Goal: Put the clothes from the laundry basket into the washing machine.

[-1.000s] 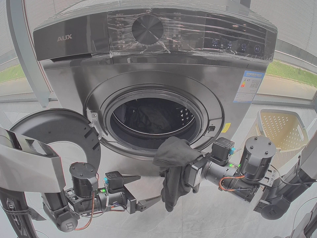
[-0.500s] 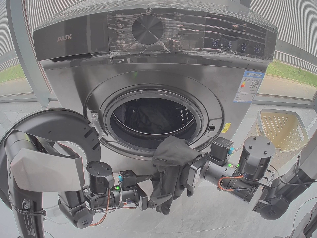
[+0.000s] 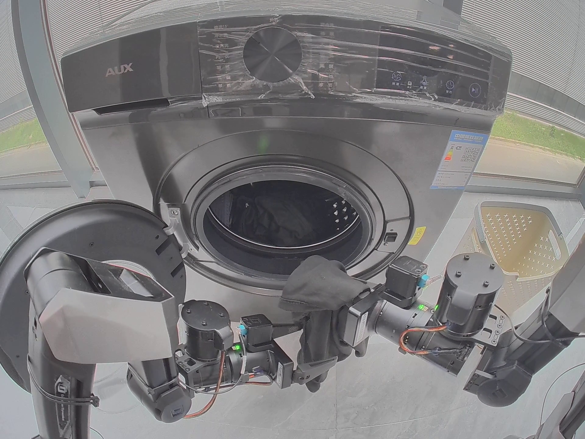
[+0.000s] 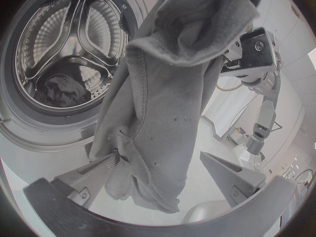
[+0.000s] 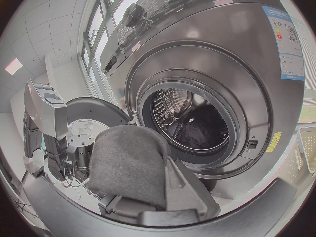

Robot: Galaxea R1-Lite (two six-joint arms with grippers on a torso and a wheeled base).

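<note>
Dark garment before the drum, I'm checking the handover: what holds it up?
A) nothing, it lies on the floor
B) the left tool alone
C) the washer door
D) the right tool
D: the dark garment drapes over the right tool; the left tool stands open around its hanging end.

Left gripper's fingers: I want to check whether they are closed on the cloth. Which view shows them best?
Left wrist view: both fingers show spread apart, the dark garment hanging between them. Head view has the left gripper partly behind the garment; the right wrist view catches the left arm beyond it.
</note>
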